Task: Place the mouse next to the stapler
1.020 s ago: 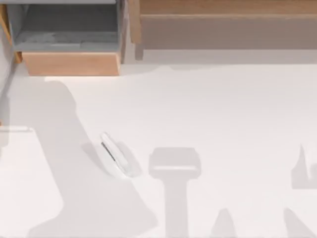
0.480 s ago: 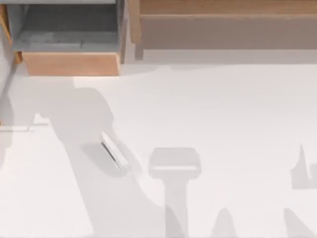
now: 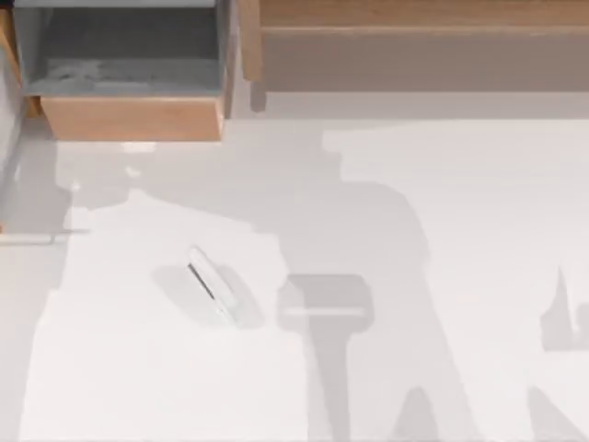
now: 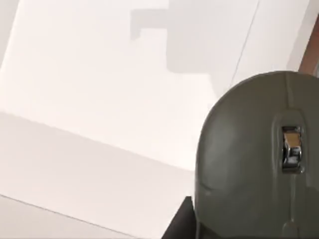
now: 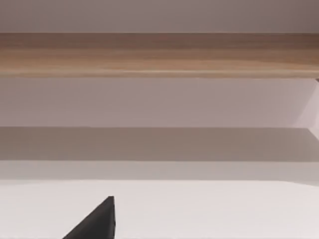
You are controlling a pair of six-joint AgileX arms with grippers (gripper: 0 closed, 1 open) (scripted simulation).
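Left gripper: a black finger (image 4: 179, 224) edges in at the bottom of the left wrist view, pressed against the mouse (image 4: 256, 159) it carries above the table. Right gripper: one black finger tip (image 5: 97, 221) pokes up at the bottom left of the right wrist view, just above the tabletop.

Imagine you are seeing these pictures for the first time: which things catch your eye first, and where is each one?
In the left wrist view, the dark olive-grey mouse looms large and close to the camera, its metallic scroll wheel plain to see. From above, the slim white stapler lies slanted on the white table, left of centre, with broad grey shadows falling across the surface. At the back left stands an open wooden drawer.
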